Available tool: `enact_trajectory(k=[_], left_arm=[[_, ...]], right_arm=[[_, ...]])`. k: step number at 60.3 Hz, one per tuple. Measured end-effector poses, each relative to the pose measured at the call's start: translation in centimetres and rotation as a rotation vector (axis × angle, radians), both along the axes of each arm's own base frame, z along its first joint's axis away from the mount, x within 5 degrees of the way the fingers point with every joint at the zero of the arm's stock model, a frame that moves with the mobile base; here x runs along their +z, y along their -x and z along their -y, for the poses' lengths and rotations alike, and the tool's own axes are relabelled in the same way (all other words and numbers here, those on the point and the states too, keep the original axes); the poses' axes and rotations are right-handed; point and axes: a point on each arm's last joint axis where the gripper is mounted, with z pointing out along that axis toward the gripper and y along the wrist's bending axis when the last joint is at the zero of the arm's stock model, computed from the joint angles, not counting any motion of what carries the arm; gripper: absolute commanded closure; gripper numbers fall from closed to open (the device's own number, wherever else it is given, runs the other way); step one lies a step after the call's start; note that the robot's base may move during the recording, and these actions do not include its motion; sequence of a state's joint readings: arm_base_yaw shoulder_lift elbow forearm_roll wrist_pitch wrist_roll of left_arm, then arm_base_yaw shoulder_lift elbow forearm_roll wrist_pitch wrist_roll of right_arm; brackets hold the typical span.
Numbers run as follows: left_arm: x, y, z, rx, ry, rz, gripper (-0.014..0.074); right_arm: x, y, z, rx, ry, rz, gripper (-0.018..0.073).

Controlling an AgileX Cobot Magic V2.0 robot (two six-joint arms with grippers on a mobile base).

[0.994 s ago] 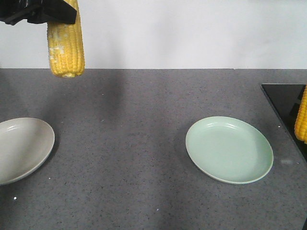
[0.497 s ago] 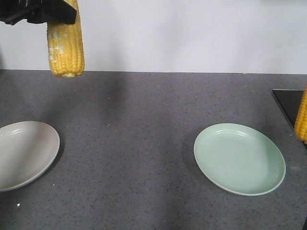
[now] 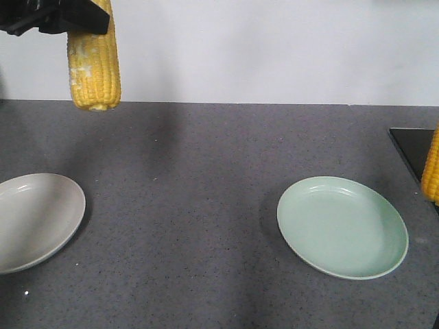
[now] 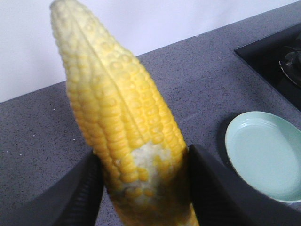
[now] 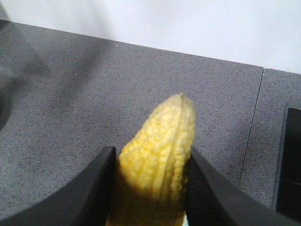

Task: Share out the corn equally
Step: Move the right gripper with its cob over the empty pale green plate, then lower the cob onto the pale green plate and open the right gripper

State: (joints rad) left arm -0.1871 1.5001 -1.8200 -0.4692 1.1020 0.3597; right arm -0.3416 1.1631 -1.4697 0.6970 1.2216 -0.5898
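- You see a dark grey speckled counter [image 3: 206, 205] filling the lower part of the front view.
- Behind its far edge stands a plain white wall [image 3: 274, 48].
- At the counter's right edge sits a shiny black panel [image 3: 415, 147].

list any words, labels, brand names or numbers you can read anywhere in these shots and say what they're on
None: no view shows readable text.
Pale green round plate: plain, no print.
Beige round plate: plain, no mark.
Yellow corn cob in the left gripper: kernels only, no sticker.
Yellow corn cob in the right gripper: no sticker.
Speckled grey countertop, white wall and black glossy panel: unmarked.
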Motion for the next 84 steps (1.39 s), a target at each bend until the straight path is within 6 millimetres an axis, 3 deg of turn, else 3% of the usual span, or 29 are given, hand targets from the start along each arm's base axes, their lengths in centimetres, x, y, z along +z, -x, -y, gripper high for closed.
enact_trajectory(k=[64,84], left_arm=[[0.0,0.0,0.0,0.0,0.0,0.0,0.0531],[0.0,0.0,0.0,0.0,0.0,0.0,0.0531]], right_arm=[[-0.2,-0.1,-0.2,0.025,-0.026,-0.024,0.0437],[-3.3,-4.5,1.1,0.019,-0.134,-0.173,0.0437]])
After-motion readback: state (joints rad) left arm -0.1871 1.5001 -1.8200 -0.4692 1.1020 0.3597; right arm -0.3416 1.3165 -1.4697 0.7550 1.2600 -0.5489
